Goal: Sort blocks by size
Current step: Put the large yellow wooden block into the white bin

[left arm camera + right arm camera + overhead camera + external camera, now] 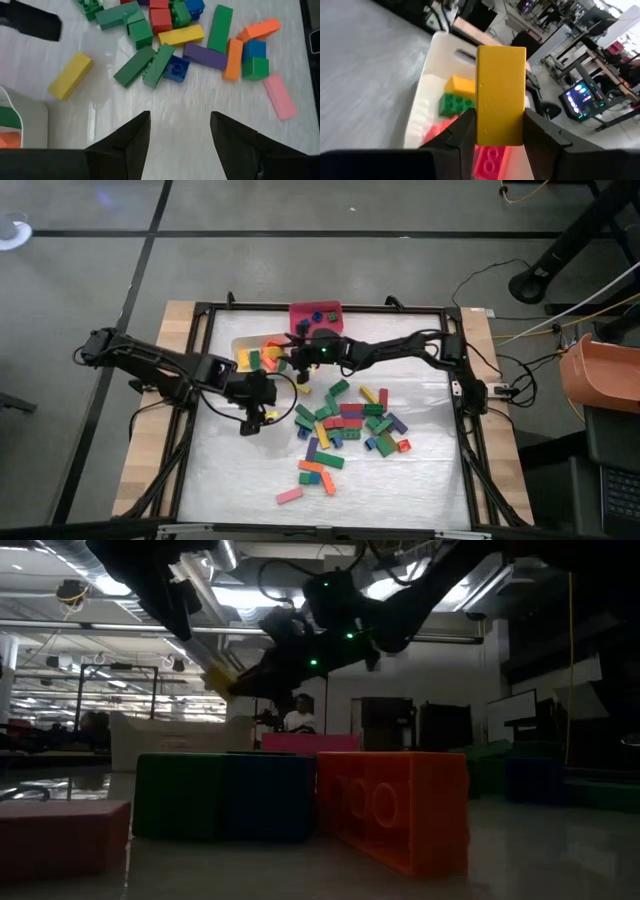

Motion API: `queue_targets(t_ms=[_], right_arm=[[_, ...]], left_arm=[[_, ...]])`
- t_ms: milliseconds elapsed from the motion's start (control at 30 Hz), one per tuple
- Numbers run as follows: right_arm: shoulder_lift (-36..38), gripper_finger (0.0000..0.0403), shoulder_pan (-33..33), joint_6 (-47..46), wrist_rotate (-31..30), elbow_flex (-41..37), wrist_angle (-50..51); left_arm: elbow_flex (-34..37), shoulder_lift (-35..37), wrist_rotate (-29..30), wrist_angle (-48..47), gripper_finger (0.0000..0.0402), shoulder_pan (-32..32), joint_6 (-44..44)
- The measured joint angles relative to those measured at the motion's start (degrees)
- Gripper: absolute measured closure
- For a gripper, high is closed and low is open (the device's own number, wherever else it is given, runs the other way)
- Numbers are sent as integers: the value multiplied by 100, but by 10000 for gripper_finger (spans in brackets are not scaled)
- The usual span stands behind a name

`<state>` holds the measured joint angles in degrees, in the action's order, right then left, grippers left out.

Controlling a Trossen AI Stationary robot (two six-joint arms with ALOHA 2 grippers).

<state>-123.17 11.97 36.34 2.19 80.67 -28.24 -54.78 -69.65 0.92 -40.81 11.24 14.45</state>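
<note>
My right gripper (pixel 500 117) is shut on a long yellow block (pixel 501 90) above the white bin (pixel 432 65), which holds yellow, green and red blocks. In the high view this gripper (pixel 292 363) is over the bin (pixel 245 345) at the table's far side. My left gripper (pixel 180 125) is open and empty, high over bare table beside the loose pile of blocks (pixel 180 35); in the high view it (pixel 268 412) is left of the pile (pixel 345 420). A yellow block (pixel 70 75) lies flat on the table on its own. My right gripper pinches the yellow block's two long sides (pixel 482 125) between its two fingers, near one end. The block runs along the fingers and sticks out past their tips. It is lifted clear above the white bin.
A pink bin (pixel 315 315) with a few blocks stands at the far edge beside the white one. Several blocks lie scattered toward the near edge, among them a pink one (pixel 289 495). In the low view an orange block (pixel 395 805) and a green block (pixel 180 795) stand close.
</note>
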Motion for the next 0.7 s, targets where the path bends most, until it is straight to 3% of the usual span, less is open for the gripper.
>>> queue_targets(t_ms=[400, 567, 700], right_arm=[[-16, 176, 7, 4, -3, 320, 836], [420, 156, 8, 75, -4, 585, 2488], [933, 156, 9, 591, -69, 768, 4031]], left_arm=[[0, -2, 468, -7, 208, 114, -176], [1, -114, 1325, 382, 208, 100, -890], [1, -350, 1475, 1024, 208, -34, -1749]])
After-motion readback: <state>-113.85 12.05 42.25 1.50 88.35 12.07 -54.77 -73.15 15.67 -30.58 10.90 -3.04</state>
